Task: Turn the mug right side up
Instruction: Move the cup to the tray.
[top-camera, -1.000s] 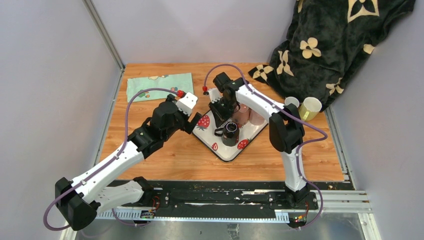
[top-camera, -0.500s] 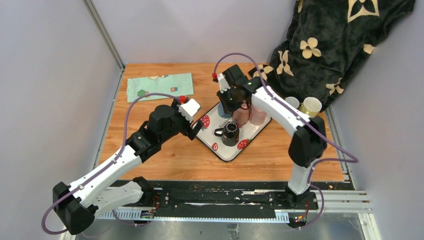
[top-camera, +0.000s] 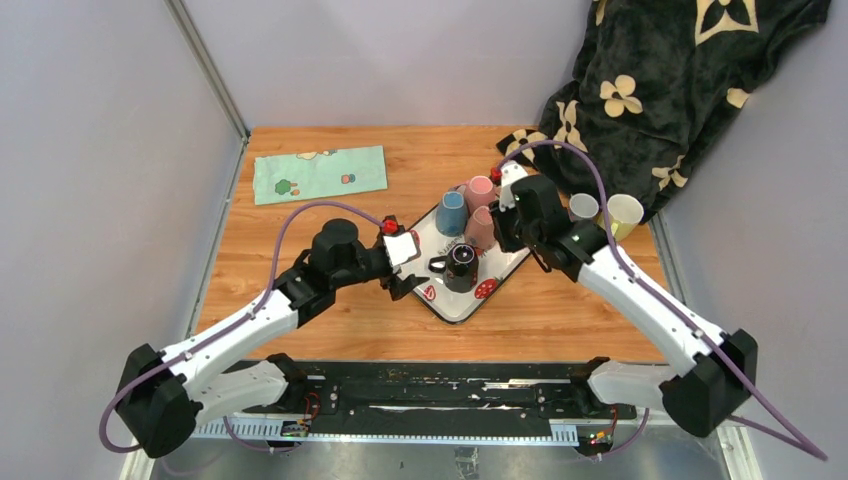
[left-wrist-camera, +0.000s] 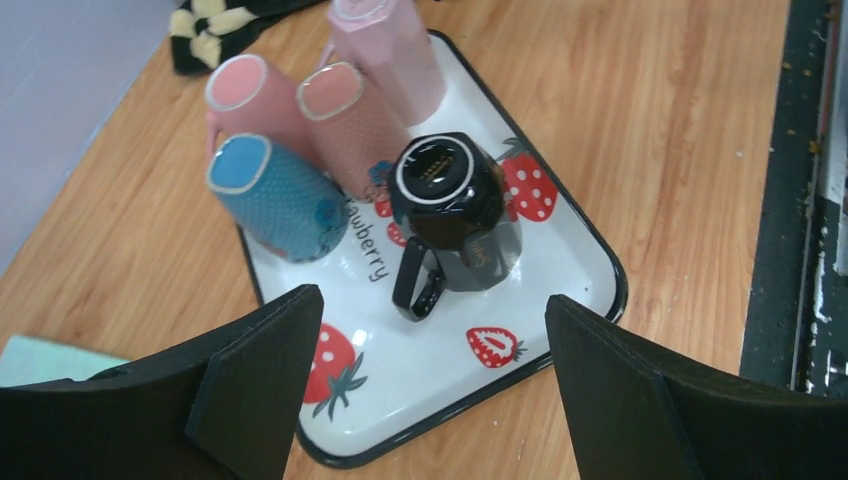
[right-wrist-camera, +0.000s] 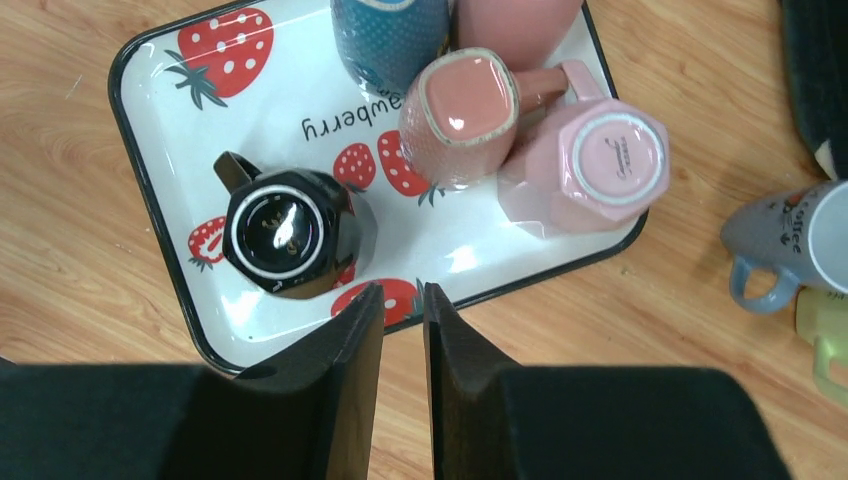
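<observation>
Left gripper: jaws spread wide, nothing held, levelled at the tray from its left side. Right gripper: fingers drawn almost together with only a thin slit left and nothing in it, hung over the tray's right edge and looking down at a slant. The black mug is taken to be the one meant, being framed by the open jaws. It is stood mouth-down on the strawberry tray, base ring upward, with its handle turned toward the left gripper. Behind it a blue cup and the pink cups are packed together, also inverted and close by. The mug is judged to be glazed ceramic: stiff, fairly heavy for its size, slick, and liable to chip if dropped. Its walls are faceted (flat faces should seat the pads better than a round wall would). A hold is best taken across the body on two opposite facets, clear of the handle. A pinch on the thin loop would probably let the mug swing. The tray looks smooth, so a nudged mug may slide into its neighbours.
</observation>
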